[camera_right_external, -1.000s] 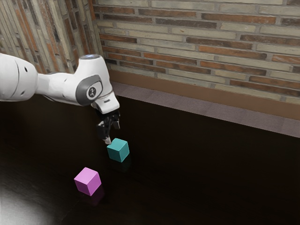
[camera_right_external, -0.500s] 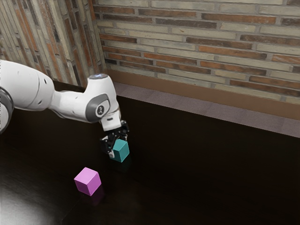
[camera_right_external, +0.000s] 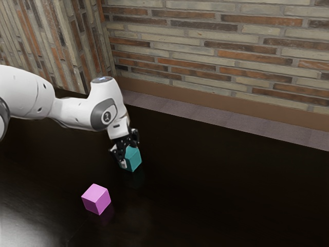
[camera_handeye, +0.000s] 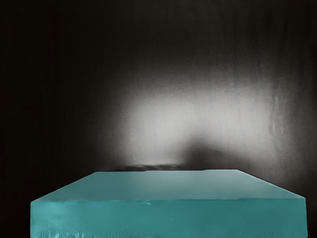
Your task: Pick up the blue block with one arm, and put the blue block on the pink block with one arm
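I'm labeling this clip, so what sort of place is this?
Likely a simulated indoor tabletop workspace: dark glossy table, brick wall behind, a white robot arm with blue block and pink block.

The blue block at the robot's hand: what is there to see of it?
The blue block is a small cube, more teal than blue, with smooth matte faces and crisp edges, like painted plastic. It is turned with a corner toward the exterior camera and is held between the black fingers of the gripper, which press it from two sides. Whether it rests on the dark glossy table or is just lifted I cannot tell. The pink block lies apart from it.
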Action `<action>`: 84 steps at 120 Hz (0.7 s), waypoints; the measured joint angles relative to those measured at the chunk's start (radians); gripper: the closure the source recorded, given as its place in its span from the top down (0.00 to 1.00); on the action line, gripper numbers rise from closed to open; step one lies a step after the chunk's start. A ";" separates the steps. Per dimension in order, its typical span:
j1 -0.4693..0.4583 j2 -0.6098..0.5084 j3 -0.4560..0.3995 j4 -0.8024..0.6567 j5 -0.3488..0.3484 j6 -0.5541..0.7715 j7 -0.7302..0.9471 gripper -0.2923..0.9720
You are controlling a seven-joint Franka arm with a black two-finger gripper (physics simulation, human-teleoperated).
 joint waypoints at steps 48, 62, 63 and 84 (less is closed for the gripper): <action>0.051 -0.439 0.002 -0.386 -0.081 -0.053 0.039 0.47; 0.065 -0.560 0.002 -0.475 -0.108 -0.070 0.046 0.50; 0.065 -0.567 0.002 -0.481 -0.111 -0.072 0.047 0.50; 0.069 -0.603 0.003 -0.549 -0.141 -0.093 0.054 0.50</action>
